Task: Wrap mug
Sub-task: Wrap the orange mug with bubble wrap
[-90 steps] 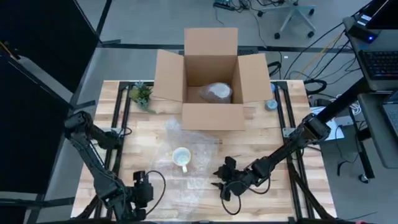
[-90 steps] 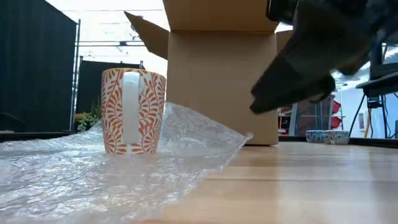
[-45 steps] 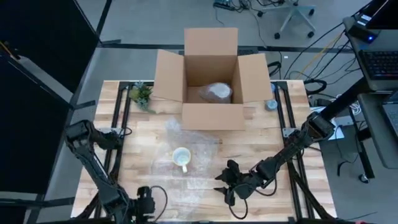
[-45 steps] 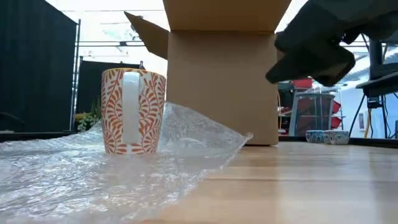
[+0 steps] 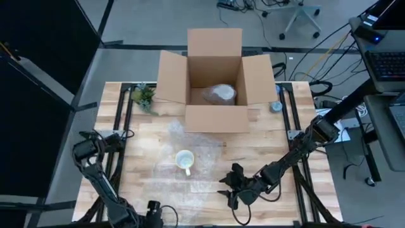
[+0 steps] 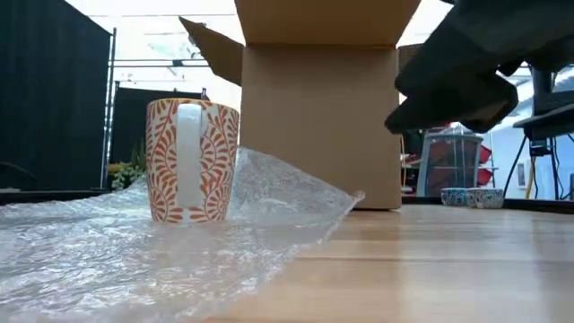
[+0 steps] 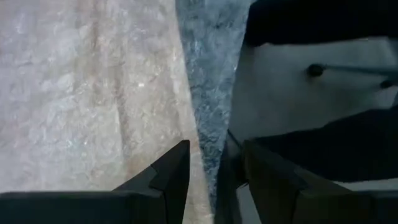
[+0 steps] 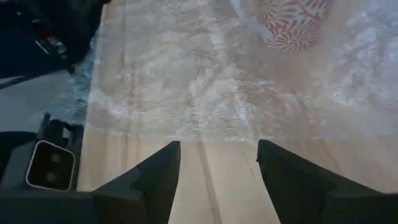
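An orange-and-white patterned mug [image 5: 184,161] [image 6: 191,161] stands upright on its base on a clear bubble-wrap sheet [image 5: 193,180] [image 6: 134,260], its handle toward the near edge. The sheet lies flat on the wooden table. My right gripper [image 5: 229,190] [image 8: 214,162] hovers open to the right of the mug, over the bare wood just right of the sheet's edge; the right wrist view shows the mug [image 8: 289,22] ahead of it. My left gripper [image 5: 152,208] [image 7: 214,162] is open at the table's near edge, over the sheet's near border.
An open cardboard box [image 5: 215,76] [image 6: 318,117] stands at the far middle with a wrapped bundle [image 5: 219,94] inside. A small plant [image 5: 144,96] sits far left and a patterned bowl [image 5: 275,106] [image 6: 471,197] far right. Bare wood lies right of the sheet.
My left gripper has drawn back toward the table's near edge, away from the mug. My right gripper has shifted a little toward the near and right edges and risen slightly. The mug and the sheet have kept still.
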Controlling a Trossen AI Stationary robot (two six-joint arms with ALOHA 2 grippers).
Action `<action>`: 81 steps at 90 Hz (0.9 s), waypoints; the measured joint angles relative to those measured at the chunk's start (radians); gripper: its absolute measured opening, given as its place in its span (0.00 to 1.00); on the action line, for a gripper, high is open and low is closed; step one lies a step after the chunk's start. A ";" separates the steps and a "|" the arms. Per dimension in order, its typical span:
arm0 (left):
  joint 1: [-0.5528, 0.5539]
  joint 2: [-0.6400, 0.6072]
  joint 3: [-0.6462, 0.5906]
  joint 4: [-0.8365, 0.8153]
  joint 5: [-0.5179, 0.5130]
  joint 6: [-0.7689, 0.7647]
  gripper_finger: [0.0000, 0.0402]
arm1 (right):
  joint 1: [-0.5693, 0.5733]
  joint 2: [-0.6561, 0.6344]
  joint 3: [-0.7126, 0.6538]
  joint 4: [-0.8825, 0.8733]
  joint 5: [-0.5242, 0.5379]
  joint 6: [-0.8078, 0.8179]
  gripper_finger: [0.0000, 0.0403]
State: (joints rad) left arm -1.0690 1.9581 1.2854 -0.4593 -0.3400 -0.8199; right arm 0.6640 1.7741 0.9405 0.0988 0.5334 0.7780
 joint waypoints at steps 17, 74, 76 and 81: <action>0.026 0.055 0.000 -0.019 0.001 0.071 0.33 | 0.000 0.040 0.000 0.006 -0.003 0.019 0.50; 0.079 0.023 0.079 -0.137 0.087 0.033 0.00 | -0.041 0.040 0.000 0.115 -0.005 -0.265 0.50; 0.078 0.016 0.096 -0.159 0.086 0.038 0.00 | -0.048 0.037 0.000 0.114 -0.005 -0.282 0.50; 0.080 -0.003 0.135 -0.226 0.071 0.044 0.00 | -0.064 0.025 0.000 0.114 -0.005 -0.326 0.50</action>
State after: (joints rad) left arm -0.9889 1.9552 1.4208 -0.6849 -0.2695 -0.7756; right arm 0.5998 1.7990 0.9401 0.2127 0.5282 0.4518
